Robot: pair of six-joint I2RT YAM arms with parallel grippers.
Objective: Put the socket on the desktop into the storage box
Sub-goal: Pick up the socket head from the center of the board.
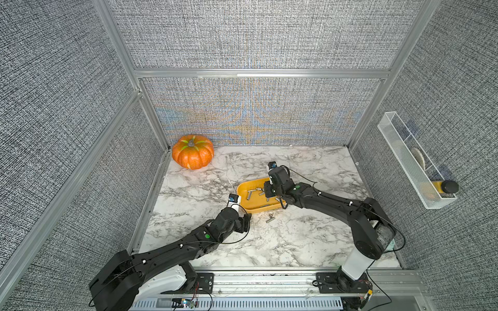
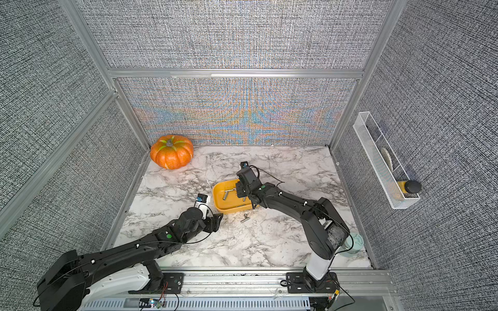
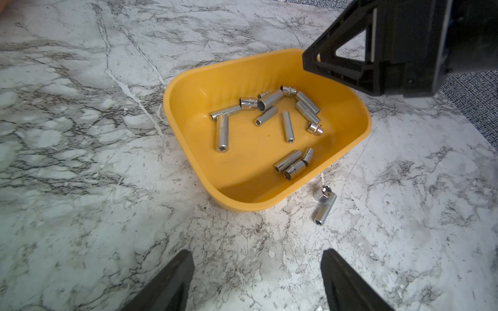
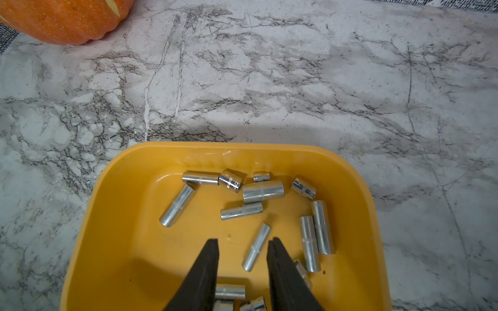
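White marble-patterned bench (image 1: 296,242) with grey-black veins; yellow-orange plastic rectangular storage box (image 3: 188,94); shiny silver metal sockets (image 3: 221,132); orange ribbed pumpkin (image 1: 193,157).

My left arm (image 1: 167,250) reaches forward from its base, folded sharply at the elbow, with the left tool (image 3: 256,253) pointing ahead and toward the right. I see its jaws standing wide apart with nothing between them. My right arm (image 1: 331,204) rises from its base, folds at the elbow and runs forward and leftward, the wrist bent so the right tool (image 4: 243,239) points downward. Its jaws are parted a little and grip nothing.
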